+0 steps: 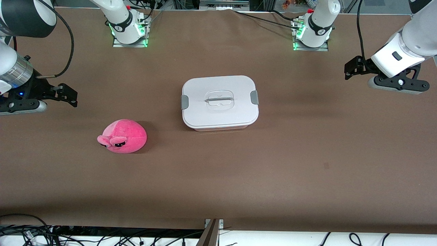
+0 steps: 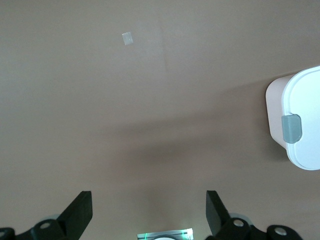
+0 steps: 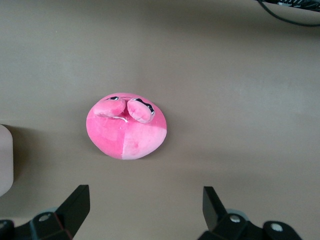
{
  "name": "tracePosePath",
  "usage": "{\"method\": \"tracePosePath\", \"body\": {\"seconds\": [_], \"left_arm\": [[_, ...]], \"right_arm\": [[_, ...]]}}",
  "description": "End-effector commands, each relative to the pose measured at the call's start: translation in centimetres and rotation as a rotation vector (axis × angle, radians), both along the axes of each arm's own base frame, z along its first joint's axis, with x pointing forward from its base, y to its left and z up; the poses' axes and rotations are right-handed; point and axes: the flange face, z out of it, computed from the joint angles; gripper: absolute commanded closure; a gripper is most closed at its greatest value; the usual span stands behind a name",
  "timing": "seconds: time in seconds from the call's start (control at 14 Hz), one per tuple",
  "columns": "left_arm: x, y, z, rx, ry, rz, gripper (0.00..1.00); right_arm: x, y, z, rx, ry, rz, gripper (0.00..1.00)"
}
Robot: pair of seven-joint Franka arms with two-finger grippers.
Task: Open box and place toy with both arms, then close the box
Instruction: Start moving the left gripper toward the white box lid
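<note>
The box (image 1: 219, 102) sits closed mid-table, its white lid on, a grey clip at each end and a recessed handle (image 1: 220, 99) in the centre. The pink plush toy (image 1: 123, 136) lies on the table toward the right arm's end, nearer to the front camera than the box. My right gripper (image 1: 65, 94) hangs open and empty over bare table near the toy, which shows in the right wrist view (image 3: 127, 127) ahead of that gripper (image 3: 145, 195). My left gripper (image 1: 355, 66) hangs open and empty over the left arm's end. The left wrist view shows that gripper (image 2: 149, 200) and the box end (image 2: 305, 100) with one clip (image 2: 292, 128).
The two arm bases (image 1: 129, 29) (image 1: 312, 32) stand at the table's back edge with cables (image 1: 259, 18) between them. A small pale patch (image 2: 127, 38) marks the brown table cover (image 1: 273, 164). Loose cables (image 1: 102, 235) lie below the front edge.
</note>
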Motion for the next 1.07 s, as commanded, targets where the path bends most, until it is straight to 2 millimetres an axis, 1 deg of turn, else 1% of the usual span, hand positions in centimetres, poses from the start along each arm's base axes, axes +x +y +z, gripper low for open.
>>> {"method": "tracePosePath", "body": {"seconds": [0.0, 0.36, 0.57, 0.64, 0.71, 0.79, 0.86, 1.0], "left_arm": [[0.2, -0.1, 0.5, -0.023, 0.009, -0.012, 0.0], [0.2, 0.0, 0.5, -0.024, 0.014, -0.009, 0.0], [0.0, -0.8, 0.5, -0.026, 0.016, -0.044, 0.0], [-0.1, -1.5, 0.3, -0.034, 0.024, -0.101, 0.0], [-0.2, -2.5, 0.0, -0.043, 0.035, -0.183, 0.0], [0.2, -3.1, -1.1, -0.053, 0.057, -0.246, 0.0], [0.2, -4.6, -1.7, -0.062, 0.07, -0.311, 0.0], [-0.2, -10.0, -3.8, -0.092, 0.106, -0.512, 0.0]], "right_arm": [[0.3, 0.2, 0.8, -0.013, -0.013, 0.007, 0.0], [0.4, 0.0, 0.5, -0.015, -0.008, 0.005, 0.0], [0.4, -0.1, 0.4, -0.015, -0.007, 0.005, 0.0], [0.4, 0.0, 0.5, -0.017, -0.008, 0.006, 0.0], [0.4, 0.0, 0.4, -0.017, -0.008, 0.006, 0.0], [0.4, 0.0, 0.5, -0.015, -0.01, 0.006, 0.0], [0.4, 0.0, 0.4, -0.015, -0.007, 0.006, 0.0], [0.4, 0.0, 0.5, -0.017, -0.008, 0.006, 0.0]]}}
